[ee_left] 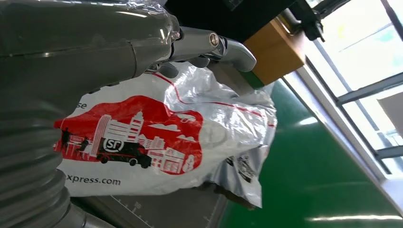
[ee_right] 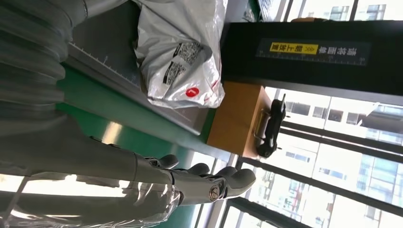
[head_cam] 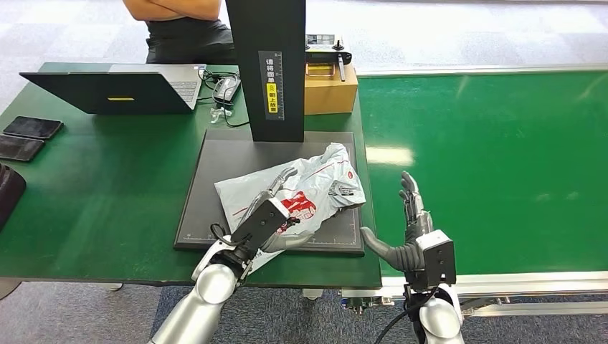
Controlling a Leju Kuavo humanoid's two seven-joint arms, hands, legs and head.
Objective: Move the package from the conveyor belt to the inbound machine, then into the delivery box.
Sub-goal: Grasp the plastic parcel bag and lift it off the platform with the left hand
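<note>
At frame centre, our left hand (head_cam: 267, 215) grips the package (head_cam: 315, 188) on the black platform (head_cam: 215, 154); our right hand (head_cam: 410, 229) hovers empty, fingers spread.

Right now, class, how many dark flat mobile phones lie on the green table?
2. Both dark flat mobile phones lie at the table's far left edge: one farther away, one nearer.

My left arm reached forward and inward, and my left hand (head_cam: 269, 215) lay on the package (head_cam: 315, 188), fingers (ee_left: 223, 45) stretched over its top and thumb beneath its near edge. My right hand (head_cam: 412, 233) stood upright beside it, fingers spread, holding nothing.
</note>
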